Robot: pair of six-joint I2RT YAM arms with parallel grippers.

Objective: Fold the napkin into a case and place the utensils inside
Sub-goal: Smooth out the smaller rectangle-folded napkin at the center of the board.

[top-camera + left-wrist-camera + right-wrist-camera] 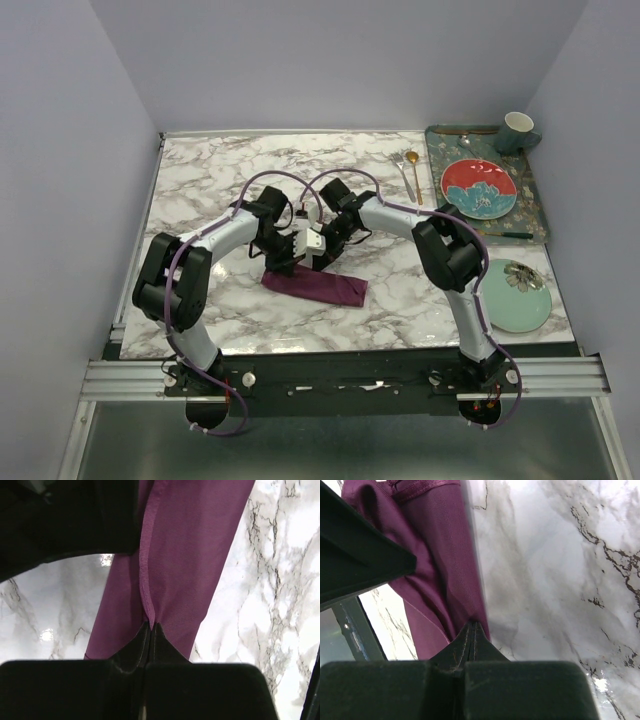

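The plum-purple napkin (318, 286) lies folded in a narrow strip on the marble table, its left end lifted between the two grippers. My left gripper (283, 262) is shut on a hemmed edge of the napkin (172, 545); its jaws meet at the cloth (150, 625). My right gripper (312, 246) is shut on another fold of the napkin (437, 565), jaws pinched together (473, 624). The utensils, a silver fork (399, 165) and a gold spoon (413, 170), lie side by side at the back right of the table, well away from both grippers.
A patterned tray (535, 215) at the back right holds a red floral plate (478, 186) and a teal mug (517, 131). A pale green plate (514, 297) sits at the right front. Both arms crowd together over the table's middle.
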